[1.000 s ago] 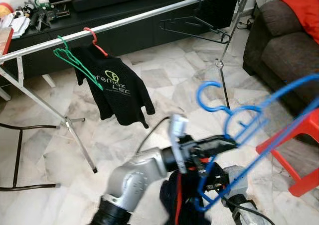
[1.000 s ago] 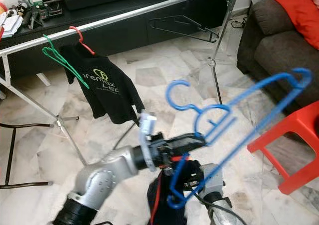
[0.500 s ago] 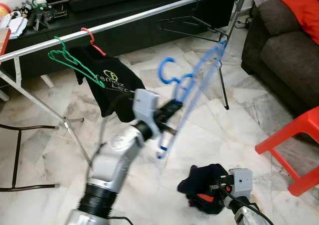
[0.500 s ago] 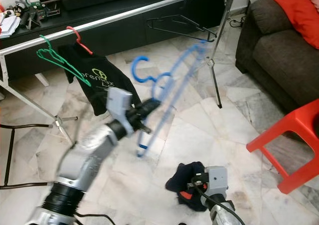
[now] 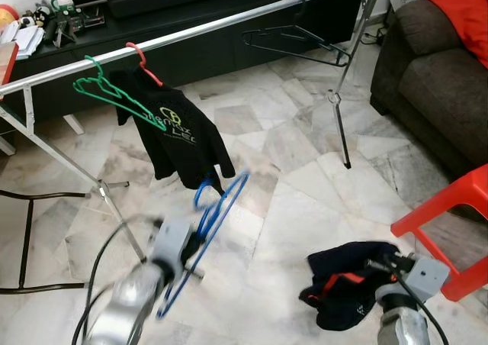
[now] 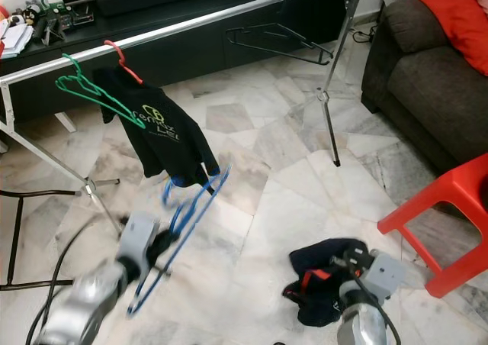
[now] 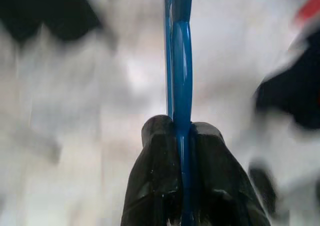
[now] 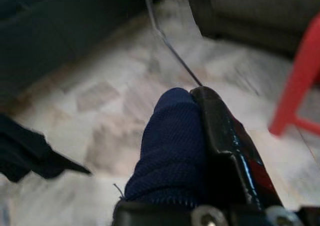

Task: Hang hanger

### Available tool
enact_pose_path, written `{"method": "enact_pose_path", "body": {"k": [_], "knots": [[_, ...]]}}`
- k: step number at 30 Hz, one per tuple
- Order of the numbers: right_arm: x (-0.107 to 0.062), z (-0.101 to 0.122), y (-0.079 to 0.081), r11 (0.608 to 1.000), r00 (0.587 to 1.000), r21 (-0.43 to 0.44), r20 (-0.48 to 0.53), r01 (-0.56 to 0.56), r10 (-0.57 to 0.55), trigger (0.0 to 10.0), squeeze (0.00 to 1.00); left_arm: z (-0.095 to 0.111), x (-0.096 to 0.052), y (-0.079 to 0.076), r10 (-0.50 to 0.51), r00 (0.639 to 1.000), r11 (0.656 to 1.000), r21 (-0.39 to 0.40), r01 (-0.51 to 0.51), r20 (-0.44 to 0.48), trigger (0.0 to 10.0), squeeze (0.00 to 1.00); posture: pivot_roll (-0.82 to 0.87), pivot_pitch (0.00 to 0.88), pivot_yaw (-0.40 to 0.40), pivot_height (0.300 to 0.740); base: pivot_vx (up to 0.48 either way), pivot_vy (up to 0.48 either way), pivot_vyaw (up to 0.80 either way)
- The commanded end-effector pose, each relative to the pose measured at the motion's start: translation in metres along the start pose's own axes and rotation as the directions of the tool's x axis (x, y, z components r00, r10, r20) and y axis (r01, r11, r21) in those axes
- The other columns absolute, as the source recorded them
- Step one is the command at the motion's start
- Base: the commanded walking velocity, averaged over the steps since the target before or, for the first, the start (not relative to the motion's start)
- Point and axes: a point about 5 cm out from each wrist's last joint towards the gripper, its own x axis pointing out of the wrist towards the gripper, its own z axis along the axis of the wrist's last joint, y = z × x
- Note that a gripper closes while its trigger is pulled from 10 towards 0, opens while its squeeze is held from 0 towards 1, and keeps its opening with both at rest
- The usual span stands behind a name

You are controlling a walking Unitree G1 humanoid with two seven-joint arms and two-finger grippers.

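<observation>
My left gripper is low at the front left, shut on a blue hanger that slants up toward the black T-shirt's hem. In the left wrist view the black fingers clamp the blue hanger. Low at the front right, my right gripper is shut on a dark navy garment with red trim, bunched above the floor. The navy garment wraps one finger. A silver clothes rail crosses the back.
On the rail hang a green hanger, a red hanger carrying a black T-shirt, and a black hanger. The rack's legs stand at left and right. A red stool and brown sofa are at right.
My left arm has swung down from the middle to low at the left, carrying the blue hanger with it. The right gripper has shifted right with the garment.
</observation>
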Motion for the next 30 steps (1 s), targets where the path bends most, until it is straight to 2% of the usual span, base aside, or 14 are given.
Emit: {"method": "enact_pose_path", "body": {"k": [1, 3, 4, 5, 6, 10, 12, 13, 15, 17, 22, 25, 26, 30], "knots": [[0.002, 0.007, 0.006, 1.0, 1.0, -0.008, 0.021, -0.015, 0.015, 0.0, 0.0, -0.028, -0.009, 0.012, 0.069, 0.992, 0.997, 0.025, -0.067, -0.102, 10.0, 0.0, -0.07, 0.189, 0.064, 0.74, 0.0, 0.0, 0.0], [0.003, 0.009, 0.008, 1.0, 1.0, -0.008, 0.024, -0.017, 0.017, 0.0, 0.0, -0.034, -0.01, 0.014, 0.082, 0.989, 0.997, 0.009, -0.081, -0.12, 10.0, 0.0, -0.07, 0.189, 0.064, 0.74, 0.0, 0.0, 0.0], [0.006, 0.012, 0.014, 0.999, 0.999, -0.024, 0.03, -0.039, 0.039, 4.1, 0.0, -0.052, -0.014, 0.021, 0.14, 0.973, 0.989, -0.019, -0.146, -0.183, 10.0, 0.0, -0.07, 0.179, 0.065, 0.74, 0.0, 0.0, 0.0], [0.008, 0.012, 0.018, 0.997, 0.998, -0.038, 0.031, -0.06, 0.061, 10.0, 0.0, -0.062, -0.017, 0.024, 0.165, 0.96, 0.984, -0.026, -0.175, -0.227, 10.0, 0.0, -0.07, 0.179, 0.065, 0.74, 0.0, 0.0, 0.0], [0.009, 0.012, 0.022, 0.995, 0.996, -0.057, 0.028, -0.084, 0.086, 10.0, 0.0, -0.078, -0.023, 0.028, 0.198, 0.931, 0.975, -0.035, -0.219, -0.307, 10.0, 0.0, -0.07, 0.168, 0.065, 0.74, 0.0, 0.0, 0.0], [0.011, 0.014, 0.024, 0.995, 0.996, -0.054, 0.025, -0.084, 0.085, 10.0, 0.0, -0.109, -0.04, 0.029, 0.213, 0.86, 0.967, -0.028, -0.255, -0.463, 10.0, 0.0, -0.06, 0.157, 0.069, 0.74, 0.0, 0.0, 0.0], [0.013, 0.02, 0.026, 0.992, 0.994, -0.075, 0.034, -0.101, 0.103, 10.0, 0.0, -0.138, -0.061, 0.025, 0.186, 0.786, 0.971, -0.009, -0.237, -0.589, 10.0, 0.0, -0.07, 0.144, 0.076, 0.74, 0.0, 0.0, 0.0], [0.013, 0.02, 0.026, 0.992, 0.994, -0.075, 0.034, -0.101, 0.103, 10.0, 0.0, -0.138, -0.061, 0.025, 0.186, 0.786, 0.971, -0.009, -0.237, -0.589, 10.0, 0.0, -0.07, 0.144, 0.076, 0.74, 0.0, 0.0, 0.0], [0.016, 0.025, 0.025, 0.993, 0.994, -0.075, 0.047, -0.095, 0.098, 10.0, 0.0, -0.152, -0.074, 0.022, 0.175, 0.744, 0.973, -0.002, -0.231, -0.645, 10.0, 0.0, -0.08, 0.138, 0.076, 0.74, 0.0, 0.0, 0.0], [0.017, 0.03, 0.022, 0.995, 0.995, -0.071, 0.062, -0.071, 0.076, 10.0, 0.0, -0.16, -0.081, 0.023, 0.209, 0.704, 0.952, -0.022, -0.304, -0.679, 10.0, 0.0, -0.08, 0.132, 0.075, 0.74, 0.0, 0.0, 0.0], [0.017, 0.029, 0.02, 0.996, 0.997, -0.076, 0.066, -0.044, 0.049, 10.0, 0.0, -0.156, -0.083, 0.036, 0.228, 0.702, 0.937, -0.043, -0.346, -0.674, 10.0, 0.0, -0.07, 0.12, 0.073, 0.74, 0.0, 0.0, 0.0], [0.016, 0.029, 0.024, 0.993, 0.995, -0.104, 0.075, -0.061, 0.069, 10.0, 0.0, -0.155, -0.088, 0.047, 0.234, 0.7, 0.924, -0.069, -0.376, -0.675, 10.0, 0.0, -0.08, 0.11, 0.075, 0.74, 0.0, 0.0, 0.78], [0.015, 0.029, 0.027, 0.989, 0.993, -0.126, 0.076, -0.077, 0.087, 10.0, 0.0, -0.157, -0.091, 0.049, 0.233, 0.692, 0.928, -0.056, -0.368, -0.683, 10.0, 0.0, -0.08, 0.11, 0.075, 0.74, 0.0, 0.0, 0.79], [0.015, 0.029, 0.028, 0.99, 0.993, -0.119, 0.079, -0.079, 0.088, 10.0, 0.0, -0.162, -0.095, 0.044, 0.235, 0.683, 0.927, -0.053, -0.372, -0.692, 10.0, 0.0, -0.09, 0.093, 0.072, 0.74, 0.0, 0.0, 0.78]]}}
